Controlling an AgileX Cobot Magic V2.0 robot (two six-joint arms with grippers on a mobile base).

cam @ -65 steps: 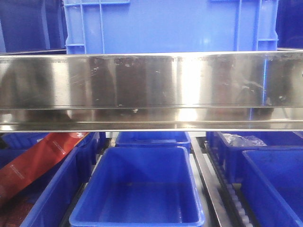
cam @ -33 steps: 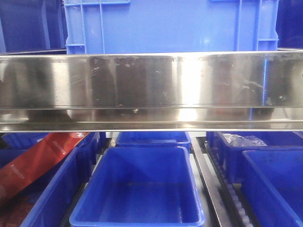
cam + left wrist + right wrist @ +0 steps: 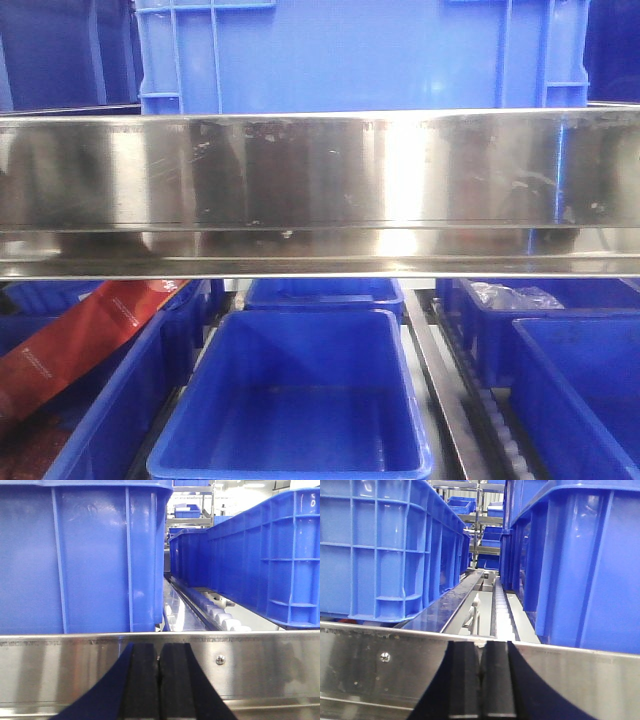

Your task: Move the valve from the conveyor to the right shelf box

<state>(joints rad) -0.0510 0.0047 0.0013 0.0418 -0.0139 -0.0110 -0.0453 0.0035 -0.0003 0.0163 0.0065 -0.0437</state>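
Scene: shelving of blue plastic crates (image 3: 300,400) behind a shiny steel rail (image 3: 320,180) | left end effector (image 3: 159,680) and right end effector (image 3: 481,685) clenched, empty | risk: no valve visible; advancing could strike the rail.

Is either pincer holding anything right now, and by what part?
Nothing is held: the left pincer and right pincer are both shut with their pads pressed together.

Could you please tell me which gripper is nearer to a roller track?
Right. The right gripper points almost straight at a roller track just beyond the steel rail; the left gripper faces a blue crate corner, with rollers off to its right.
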